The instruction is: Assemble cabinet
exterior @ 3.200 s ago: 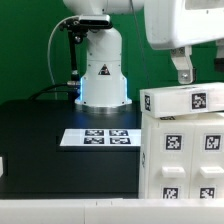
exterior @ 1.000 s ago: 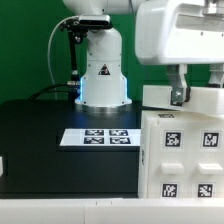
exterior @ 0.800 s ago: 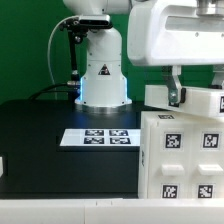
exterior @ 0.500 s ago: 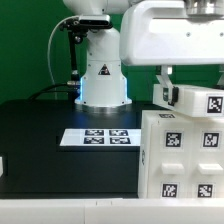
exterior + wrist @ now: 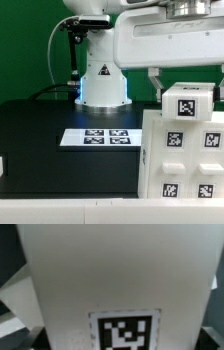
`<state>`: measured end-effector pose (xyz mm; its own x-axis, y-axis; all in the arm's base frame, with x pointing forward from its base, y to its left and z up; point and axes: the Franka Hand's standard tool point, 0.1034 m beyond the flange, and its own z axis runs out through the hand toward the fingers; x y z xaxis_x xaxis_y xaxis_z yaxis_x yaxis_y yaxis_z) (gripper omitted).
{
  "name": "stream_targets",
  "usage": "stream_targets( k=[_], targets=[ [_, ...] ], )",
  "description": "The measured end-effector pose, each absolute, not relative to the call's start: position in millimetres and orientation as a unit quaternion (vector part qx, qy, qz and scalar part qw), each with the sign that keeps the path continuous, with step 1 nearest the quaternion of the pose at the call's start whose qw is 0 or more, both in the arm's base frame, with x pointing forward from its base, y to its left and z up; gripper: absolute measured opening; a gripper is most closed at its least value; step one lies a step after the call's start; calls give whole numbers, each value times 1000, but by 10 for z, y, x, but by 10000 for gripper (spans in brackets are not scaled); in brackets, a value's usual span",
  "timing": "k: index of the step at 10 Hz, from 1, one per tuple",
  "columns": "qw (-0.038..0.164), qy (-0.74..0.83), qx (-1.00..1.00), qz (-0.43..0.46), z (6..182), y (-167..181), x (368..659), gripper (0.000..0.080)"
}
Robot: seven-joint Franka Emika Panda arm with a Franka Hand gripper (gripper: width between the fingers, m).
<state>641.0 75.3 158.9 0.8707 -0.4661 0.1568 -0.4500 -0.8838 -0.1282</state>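
My gripper [image 5: 186,92] is shut on a white cabinet panel [image 5: 188,103] with a tag on its near end. It holds the panel just above the top of the large white cabinet box [image 5: 180,155], which has several tags on its front, at the exterior view's right. One light finger [image 5: 155,84] shows at the panel's left side; the other shows at its right. In the wrist view the panel [image 5: 120,274] fills the picture, its tag near the jaws, and the dark fingertips show at the bottom corners.
The marker board [image 5: 97,137] lies flat on the black table [image 5: 50,150] in front of the arm's white base [image 5: 103,75]. A small white object [image 5: 2,165] sits at the table's left edge. A green wall stands behind.
The gripper has turned with the panel: the panel showed its long side before and now points its tagged end at the camera. The hand has shifted toward the exterior view's left.
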Motion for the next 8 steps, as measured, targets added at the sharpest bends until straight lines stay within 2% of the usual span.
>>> stream_targets(
  k=[2, 6, 8],
  targets=[
    [54, 289, -952, -89, 1595, 748, 6417, 557],
    [92, 553, -824, -79, 1619, 753, 6414, 557],
    [97, 576, -808, -79, 1615, 742, 6410, 557]
  ],
)
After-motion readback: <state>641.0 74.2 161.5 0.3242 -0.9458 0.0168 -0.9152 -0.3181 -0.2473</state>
